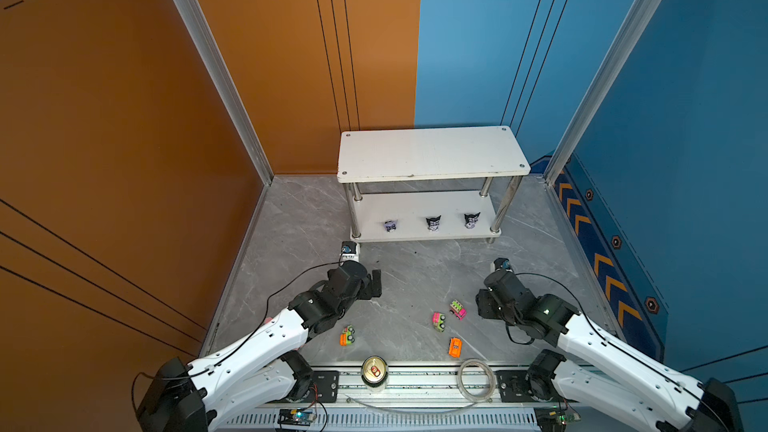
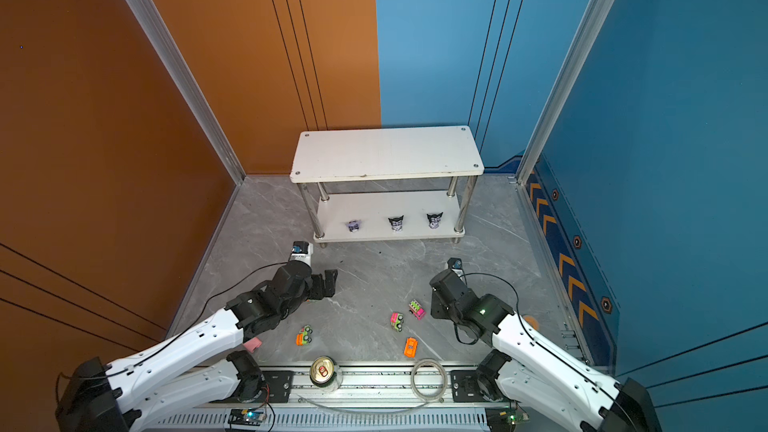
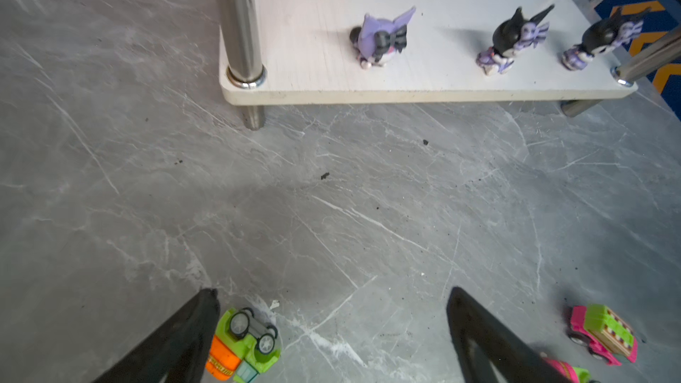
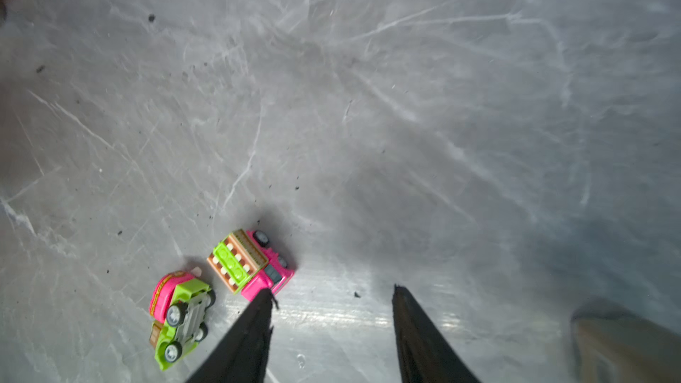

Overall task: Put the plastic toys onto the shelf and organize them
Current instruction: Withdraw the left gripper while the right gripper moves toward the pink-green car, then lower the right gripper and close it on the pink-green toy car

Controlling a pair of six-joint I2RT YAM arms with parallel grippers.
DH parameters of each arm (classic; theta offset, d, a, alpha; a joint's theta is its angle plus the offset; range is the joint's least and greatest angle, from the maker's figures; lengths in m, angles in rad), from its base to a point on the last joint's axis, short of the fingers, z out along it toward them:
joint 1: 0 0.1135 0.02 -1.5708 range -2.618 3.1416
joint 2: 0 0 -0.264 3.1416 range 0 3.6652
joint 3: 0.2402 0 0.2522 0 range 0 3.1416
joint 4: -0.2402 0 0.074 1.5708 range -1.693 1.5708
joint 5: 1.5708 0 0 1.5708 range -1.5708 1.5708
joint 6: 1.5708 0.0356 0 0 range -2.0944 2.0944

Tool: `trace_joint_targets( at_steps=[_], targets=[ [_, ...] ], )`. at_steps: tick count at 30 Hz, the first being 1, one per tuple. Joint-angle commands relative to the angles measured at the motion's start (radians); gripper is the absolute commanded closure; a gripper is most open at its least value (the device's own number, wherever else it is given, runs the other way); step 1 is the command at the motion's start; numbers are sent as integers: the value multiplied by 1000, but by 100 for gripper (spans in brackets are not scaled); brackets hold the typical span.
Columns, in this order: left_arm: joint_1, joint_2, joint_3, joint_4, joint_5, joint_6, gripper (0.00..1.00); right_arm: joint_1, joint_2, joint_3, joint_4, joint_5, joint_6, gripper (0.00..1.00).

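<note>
Hovering | left fingers (image 3: 177, 344) apart, empty | right fingers (image 4: 420, 344) apart, empty | three figurines (image 1: 433, 223) on shelf (image 1: 432, 153)

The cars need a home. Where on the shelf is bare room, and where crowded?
The top tier is wholly bare. The lower tier is busiest along its front edge, where three figurines stand in a row; bare room lies behind them and between the purple figurine and the chrome leg beside it.

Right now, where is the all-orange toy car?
In a top view the orange car lies on the table, right of centre near the front edge, just beyond the tape ring.
</note>
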State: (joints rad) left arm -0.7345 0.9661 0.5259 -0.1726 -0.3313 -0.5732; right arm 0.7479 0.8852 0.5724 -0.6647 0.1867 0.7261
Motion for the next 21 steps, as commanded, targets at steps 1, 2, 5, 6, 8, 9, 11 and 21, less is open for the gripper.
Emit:
trace_joint_targets(
  at_steps=[1,2,5,6,8,9,11,21],
  targets=[
    [15,32,-45,131,100,-9,6,65,51,52,-6,-22,59,48],
    [19,47,-53,156,119,-9,7,81,66,57,3,-18,64,48],
    [29,93,-52,187,158,-2,10,117,108,60,33,-18,85,49],
    [33,104,-48,189,170,3,11,125,122,59,43,-23,88,50],
    [38,127,-33,191,192,13,11,148,154,60,65,-31,90,50],
    [40,134,-28,193,199,17,12,157,169,63,71,-29,91,50],
    [43,141,-22,198,210,18,12,174,197,67,83,-22,89,46],
    [44,71,-74,186,220,-39,12,173,304,76,108,13,-8,38]
  ],
)
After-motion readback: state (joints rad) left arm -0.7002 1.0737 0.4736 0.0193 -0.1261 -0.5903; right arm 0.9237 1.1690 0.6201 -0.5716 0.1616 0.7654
